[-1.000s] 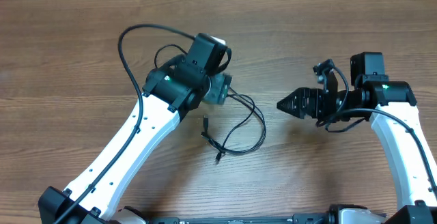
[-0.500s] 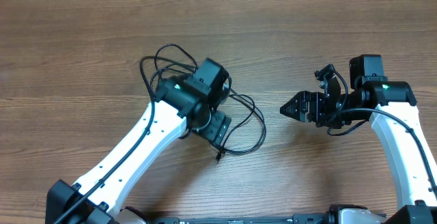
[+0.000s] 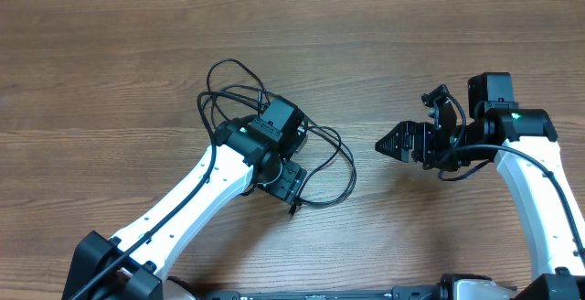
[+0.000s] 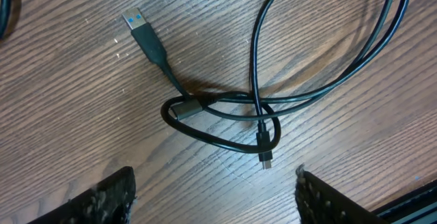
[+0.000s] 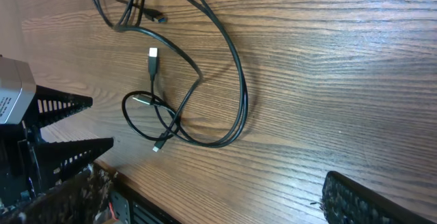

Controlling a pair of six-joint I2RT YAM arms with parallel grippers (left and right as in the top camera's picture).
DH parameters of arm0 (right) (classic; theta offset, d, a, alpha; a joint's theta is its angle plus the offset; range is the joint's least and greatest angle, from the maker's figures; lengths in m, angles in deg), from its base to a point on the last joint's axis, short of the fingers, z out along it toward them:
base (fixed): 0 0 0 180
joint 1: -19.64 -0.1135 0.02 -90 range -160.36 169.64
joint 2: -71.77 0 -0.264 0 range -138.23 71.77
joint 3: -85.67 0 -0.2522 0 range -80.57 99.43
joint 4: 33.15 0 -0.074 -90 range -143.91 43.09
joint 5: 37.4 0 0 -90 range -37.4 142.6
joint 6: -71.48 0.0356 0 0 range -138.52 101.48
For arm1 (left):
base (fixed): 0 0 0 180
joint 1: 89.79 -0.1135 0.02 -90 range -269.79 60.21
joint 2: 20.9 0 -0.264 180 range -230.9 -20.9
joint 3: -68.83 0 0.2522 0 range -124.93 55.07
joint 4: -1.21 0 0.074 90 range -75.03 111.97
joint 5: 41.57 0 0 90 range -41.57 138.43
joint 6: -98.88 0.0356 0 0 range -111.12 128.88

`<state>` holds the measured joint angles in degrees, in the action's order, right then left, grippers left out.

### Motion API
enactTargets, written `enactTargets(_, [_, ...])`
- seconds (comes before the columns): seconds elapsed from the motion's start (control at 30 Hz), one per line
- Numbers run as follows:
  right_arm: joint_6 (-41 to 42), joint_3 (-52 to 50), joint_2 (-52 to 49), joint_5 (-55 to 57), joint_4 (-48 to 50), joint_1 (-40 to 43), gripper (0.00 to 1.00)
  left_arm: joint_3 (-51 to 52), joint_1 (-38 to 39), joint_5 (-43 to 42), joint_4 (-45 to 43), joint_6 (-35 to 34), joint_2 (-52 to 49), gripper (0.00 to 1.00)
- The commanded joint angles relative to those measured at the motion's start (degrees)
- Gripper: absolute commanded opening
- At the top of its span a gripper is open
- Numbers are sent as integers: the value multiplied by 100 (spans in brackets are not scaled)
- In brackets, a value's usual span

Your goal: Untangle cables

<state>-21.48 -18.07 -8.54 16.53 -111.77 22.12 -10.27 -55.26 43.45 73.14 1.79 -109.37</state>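
Note:
The cables [image 4: 225, 115] are thin black cords lying in a loose knot on the wooden table. A USB plug [image 4: 140, 27] points away from the knot and a small plug [image 4: 265, 159] ends just below it. My left gripper [image 4: 215, 207] hangs straight above this knot, open, both fingers [image 4: 102, 197] wide apart with bare wood between them. In the overhead view the left gripper [image 3: 291, 183] covers part of the cables [image 3: 353, 174]. My right gripper [image 3: 382, 144] stands open to the right of the loops, pointing at them and touching nothing. The right wrist view shows the same cables [image 5: 235, 94] ahead.
The left arm's own thicker black wires [image 3: 228, 76] loop out behind its wrist. The table's near edge [image 5: 136, 200] runs close below the knot in the right wrist view. Bare wood [image 3: 110, 62] surrounds the cables.
The left arm has swung its gripper from behind the cables to directly above the knot, and its jaws have narrowed slightly. The right arm has barely moved.

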Motion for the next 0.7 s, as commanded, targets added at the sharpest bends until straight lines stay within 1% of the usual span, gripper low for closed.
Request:
enactTargets(0.0, [13, 83, -31, 7, 9, -17, 100, 52, 17, -85, -59, -273, 39, 68])
enactTargets(0.07, [13, 83, -31, 9, 22, -17, 100, 55, 17, -87, -116, -761, 39, 61])
enactTargets(0.17, [13, 83, -31, 7, 46, -15, 100, 59, 57, -105, -149, -1792, 37, 60])
enactTargets(0.2, [15, 83, -31, 7, 48, -17, 100, 83, 103, -98, -146, -2105, 37, 62])
enactTargets(0.27, [15, 83, -31, 7, 46, -15, 100, 199, 214, -50, -177, -2693, 35, 77])
enactTargets(0.3, [13, 83, -31, 7, 46, -15, 100, 275, 262, -37, -229, -2872, 35, 81])
enactTargets(0.4, [13, 83, -31, 9, 61, -15, 100, 629, 442, -44, -680, -3506, 35, 85])
enactTargets(0.43, [13, 83, -31, 9, 74, -15, 100, 732, 483, -59, -824, -3735, 35, 84])
enactTargets(0.5, [15, 83, -31, 9, 109, -15, 100, 935, 577, -63, -1102, -4157, 35, 79])
enactTargets(0.53, [13, 83, -31, 9, 114, -15, 100, 1047, 632, -59, -1255, -4341, 35, 75])
enactTargets(0.6, [13, 83, -31, 9, 111, -15, 100, 1259, 704, -44, -1598, -4599, 35, 64])
enactTargets(0.63, [13, 83, -31, 9, 114, -15, 100, 1329, 713, -13, -1738, -4662, 35, 62])
enactTargets(0.67, [4, 83, -31, 9, 120, -15, 100, 1397, 713, 103, -1915, -4769, 35, 58])
